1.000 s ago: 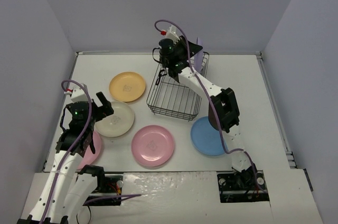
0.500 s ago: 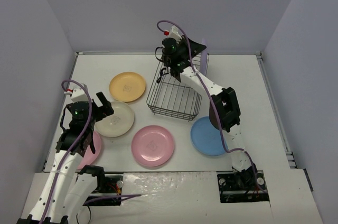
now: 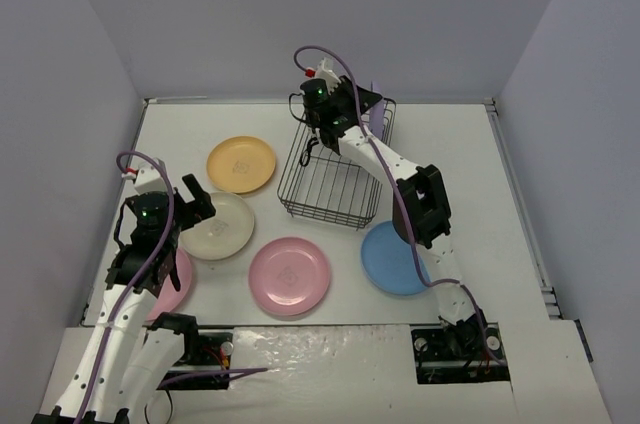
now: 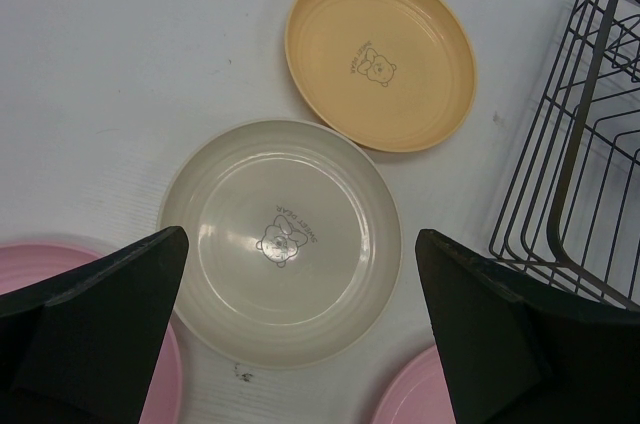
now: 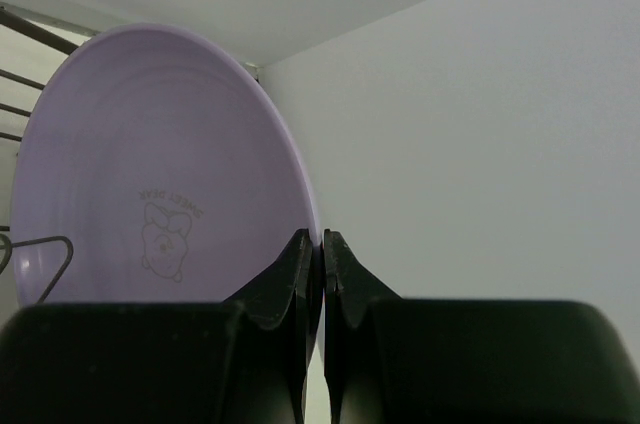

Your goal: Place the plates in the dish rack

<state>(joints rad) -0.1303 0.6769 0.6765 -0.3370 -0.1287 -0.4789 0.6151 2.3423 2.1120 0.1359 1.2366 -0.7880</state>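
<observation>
At the near left of the table [image 3: 470, 174], one pink plate [image 3: 184, 282] lies partly under the left arm. The left gripper [image 4: 300, 237] hangs above the cream plate [image 4: 280, 274], its fingers wide apart and holding nothing. Farther away lies the yellow-orange plate [image 3: 241, 164], and nearer the second pink plate [image 3: 290, 276]. In the middle stands the dish rack [image 3: 325, 212]. At its far right end the right gripper [image 5: 321, 239] is clamped on the rim of the lavender plate [image 5: 150, 174], which stands on edge. Whether it sits between the tines I cannot tell. The blue plate [image 3: 392, 258] lies flat just beside the rack's near right corner.

Overhead and left-wrist views share cream plate [image 3: 225, 230].
</observation>
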